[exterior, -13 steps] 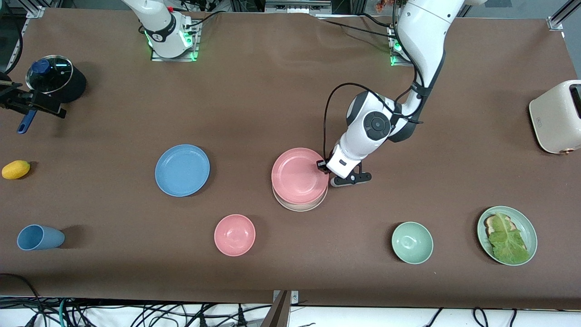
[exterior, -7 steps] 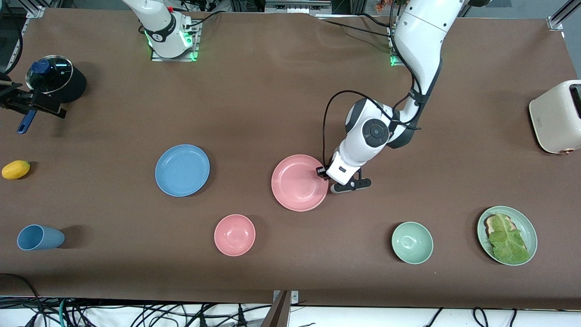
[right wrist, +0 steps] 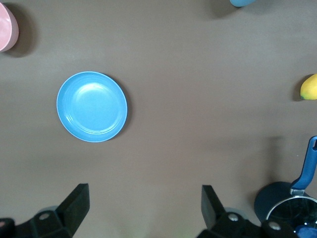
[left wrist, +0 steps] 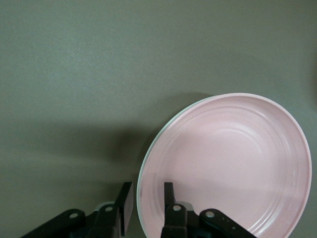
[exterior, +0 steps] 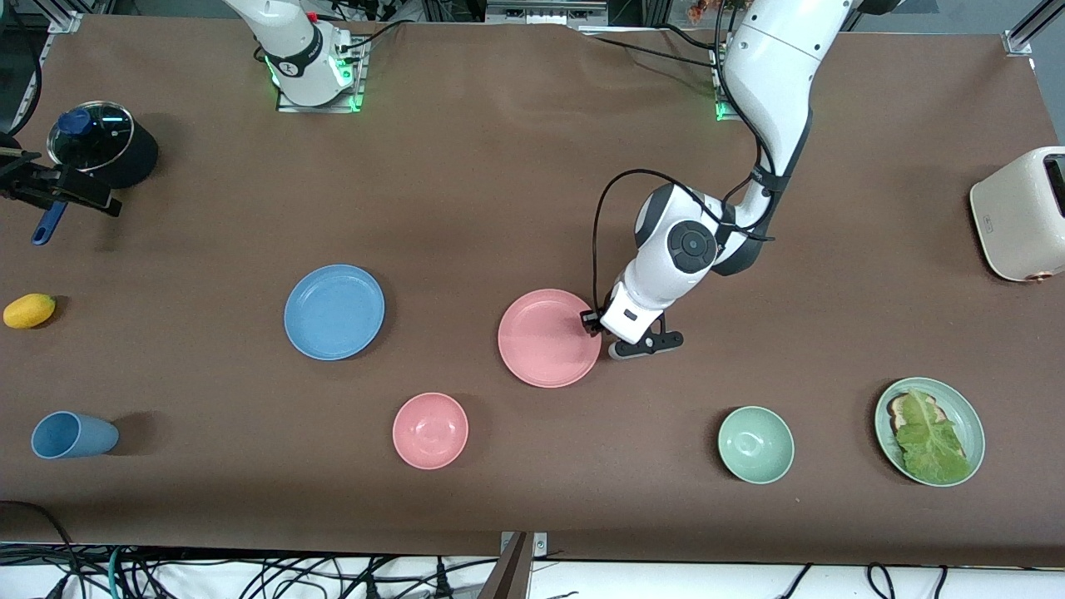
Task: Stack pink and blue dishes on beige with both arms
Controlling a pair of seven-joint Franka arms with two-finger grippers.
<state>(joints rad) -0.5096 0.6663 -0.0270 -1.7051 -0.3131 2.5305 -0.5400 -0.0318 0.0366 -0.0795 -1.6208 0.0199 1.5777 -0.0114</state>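
The pink plate lies mid-table and covers the beige plate, which is hidden in the front view. In the left wrist view a thin pale edge runs under the pink plate. My left gripper is opening around the pink plate's rim at the side toward the left arm's end, one finger outside and one inside. The blue plate lies flat, toward the right arm's end. My right gripper hangs open high over the table, at the left edge of the front view.
A pink bowl, a blue cup and a green bowl stand near the front edge. A green plate holds toast and lettuce. A toaster, a lidded pot and a yellow fruit sit at the table's ends.
My left gripper has lowered the pink plate onto the beige plate, whose rim showed below it a second ago and is now covered. The right arm has not moved.
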